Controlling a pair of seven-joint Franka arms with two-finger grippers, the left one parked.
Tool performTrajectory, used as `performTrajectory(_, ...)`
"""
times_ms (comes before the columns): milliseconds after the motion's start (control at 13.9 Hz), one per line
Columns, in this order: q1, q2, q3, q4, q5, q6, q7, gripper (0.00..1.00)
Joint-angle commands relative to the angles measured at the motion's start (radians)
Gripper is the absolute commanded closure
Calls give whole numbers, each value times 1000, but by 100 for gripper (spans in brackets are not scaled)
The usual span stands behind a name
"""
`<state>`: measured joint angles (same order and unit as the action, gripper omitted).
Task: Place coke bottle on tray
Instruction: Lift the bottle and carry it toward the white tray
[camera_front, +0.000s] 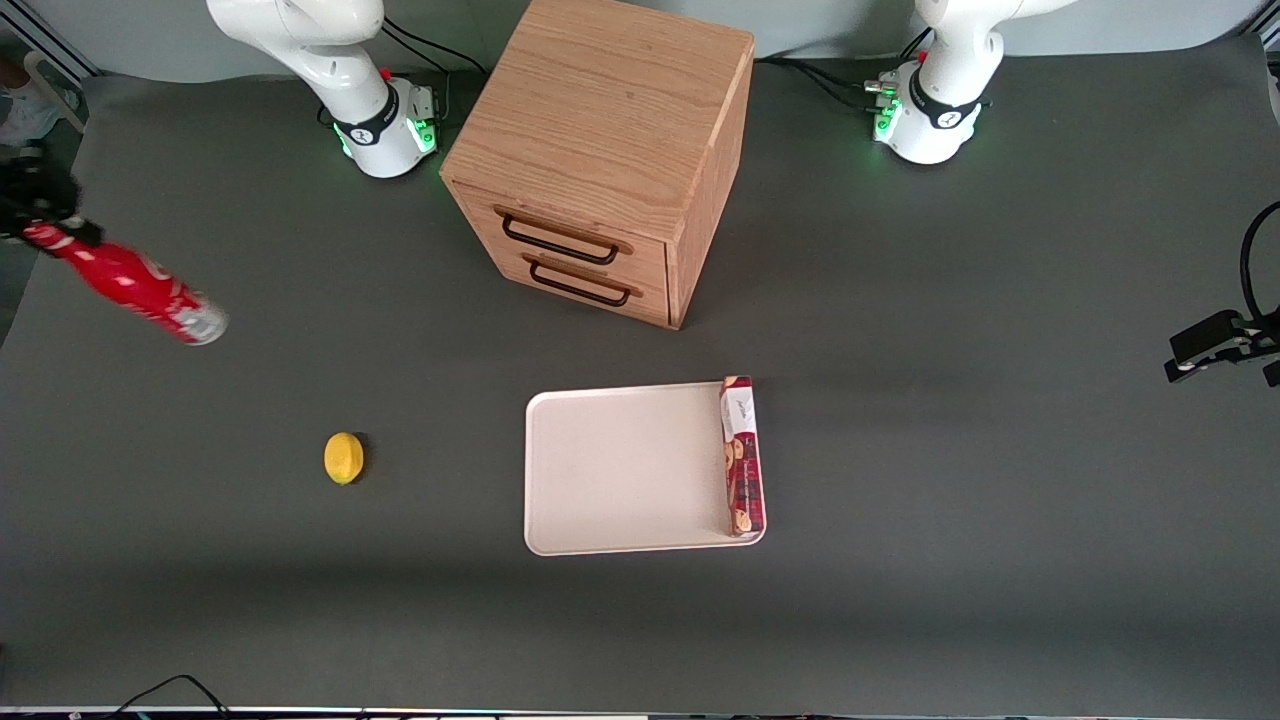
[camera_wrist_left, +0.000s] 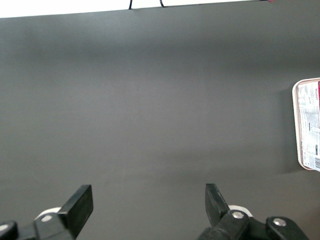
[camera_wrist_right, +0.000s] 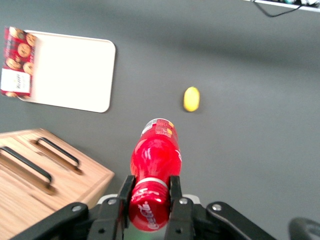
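Observation:
My right gripper (camera_front: 50, 228) is shut on the red cap end of the coke bottle (camera_front: 135, 288) and holds it tilted in the air, well above the table at the working arm's end. In the right wrist view the fingers (camera_wrist_right: 174, 192) clamp the bottle's neck (camera_wrist_right: 155, 165), its silvery base pointing away. The cream-white tray (camera_front: 620, 470) lies flat on the table in front of the cabinet, nearer the front camera; it also shows in the right wrist view (camera_wrist_right: 70, 70).
A long red cookie box (camera_front: 742, 455) lies on the tray along the edge toward the parked arm. A yellow lemon (camera_front: 344, 458) sits on the table between bottle and tray. A wooden two-drawer cabinet (camera_front: 600, 150) stands farther from the camera.

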<state>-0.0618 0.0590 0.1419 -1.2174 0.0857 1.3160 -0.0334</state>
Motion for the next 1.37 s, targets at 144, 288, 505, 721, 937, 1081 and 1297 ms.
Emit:
performTrajectory(144, -26, 50, 281, -16, -46, 55, 470, 100)
performTrajectory(288, -23, 79, 378, -88, -107, 145, 622, 100)
performTrajectory(505, -18, 117, 467, -209, -170, 296, 780, 100)
performTrajectory(721, -10, 218, 513, -225, -231, 367, 897, 100)
performTrajectory(937, -3, 321, 539, -222, -297, 443, 987, 100)
performTrajectory(1081, 19, 376, 539, -223, -320, 506, 1021, 100)
performTrajectory(1297, 42, 478, 544, -223, -397, 567, 1092, 100)
